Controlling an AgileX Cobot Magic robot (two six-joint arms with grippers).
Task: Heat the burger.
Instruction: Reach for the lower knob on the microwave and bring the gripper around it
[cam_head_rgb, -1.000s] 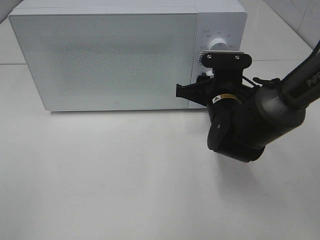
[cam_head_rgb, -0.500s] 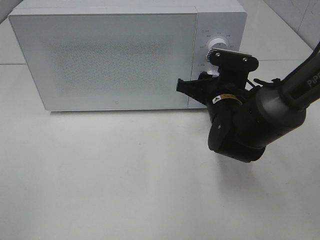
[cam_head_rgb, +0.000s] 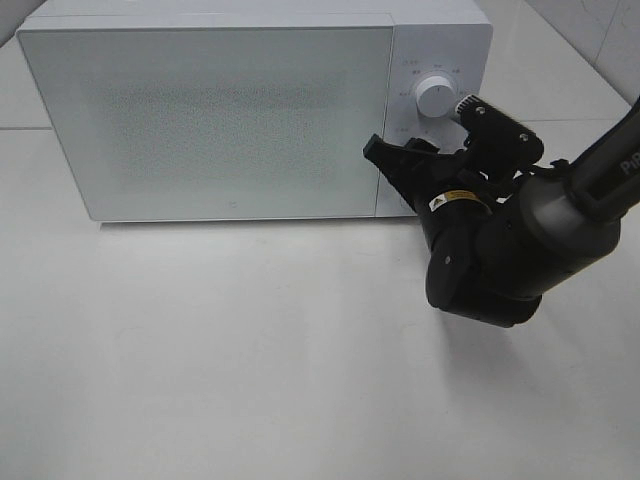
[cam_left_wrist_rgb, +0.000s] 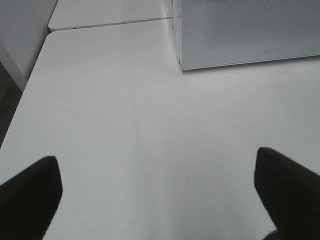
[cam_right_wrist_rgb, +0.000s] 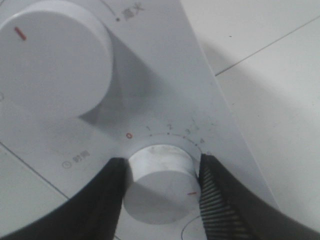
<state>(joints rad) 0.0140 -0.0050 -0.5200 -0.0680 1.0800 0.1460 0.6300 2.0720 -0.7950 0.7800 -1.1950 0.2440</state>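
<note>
With my right gripper (cam_right_wrist_rgb: 162, 192) pinching the round white timer knob (cam_right_wrist_rgb: 155, 202) of the white box microwave (cam_head_rgb: 445, 35) and my left gripper (cam_left_wrist_rgb: 157, 192) spread wide over the white table (cam_head_rgb: 250, 360), I can't see the burger, presumably behind the shut frosted door (cam_head_rgb: 200, 110), and I worry the smooth knob slips or overshoots, overheating it.

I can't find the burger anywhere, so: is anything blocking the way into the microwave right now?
Yes: the microwave door is shut across the front. No burger shows in any view. The right gripper grips the lower knob with nothing between them.
</note>
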